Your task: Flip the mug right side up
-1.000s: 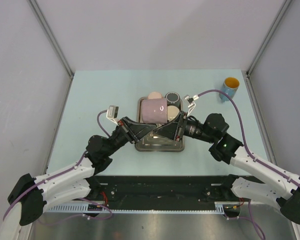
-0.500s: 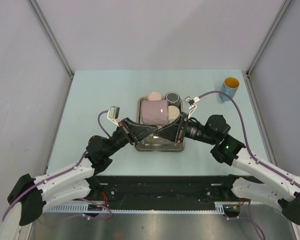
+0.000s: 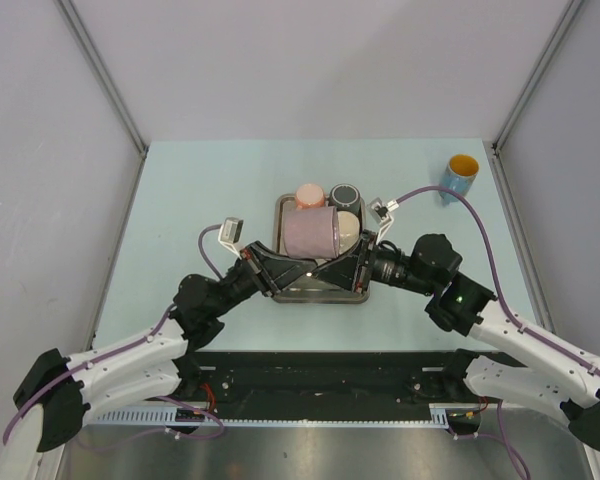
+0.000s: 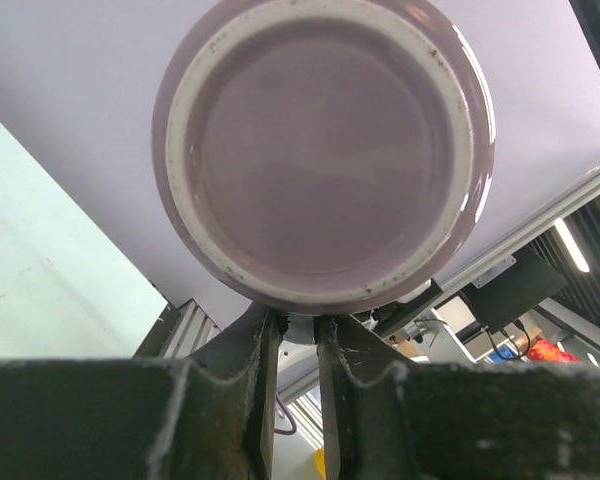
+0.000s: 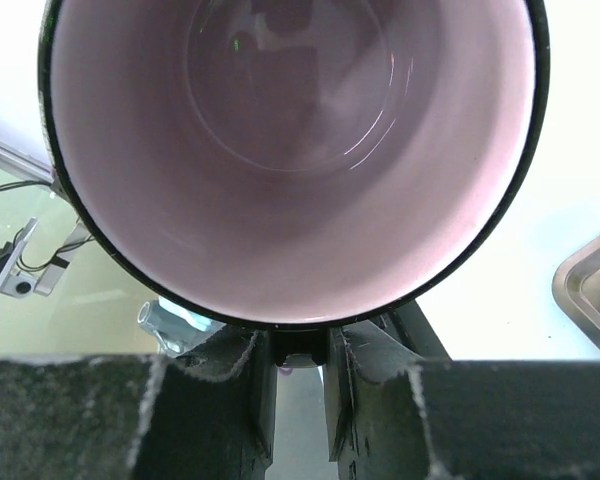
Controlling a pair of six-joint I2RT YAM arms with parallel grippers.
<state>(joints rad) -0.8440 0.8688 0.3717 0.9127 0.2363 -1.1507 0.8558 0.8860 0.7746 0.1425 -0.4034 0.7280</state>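
Left hand and right hand both clenched on the pink mug, held on its side above the tray.
Mouth faces right, base left. To stand it up, I judge one pinch must release so the other can roll the mouth skyward. Other cups crowd the tray's far end; open bench lies left.

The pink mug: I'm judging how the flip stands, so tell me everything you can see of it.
The mug is glossy pink, ceramic by its look, with a dark rim and a pale unglazed foot ring. It lies on its side over the metal tray, mouth toward the right claw, base toward the left claw. Both claws pinch something narrow under it, probably the handle, which is mostly hidden.
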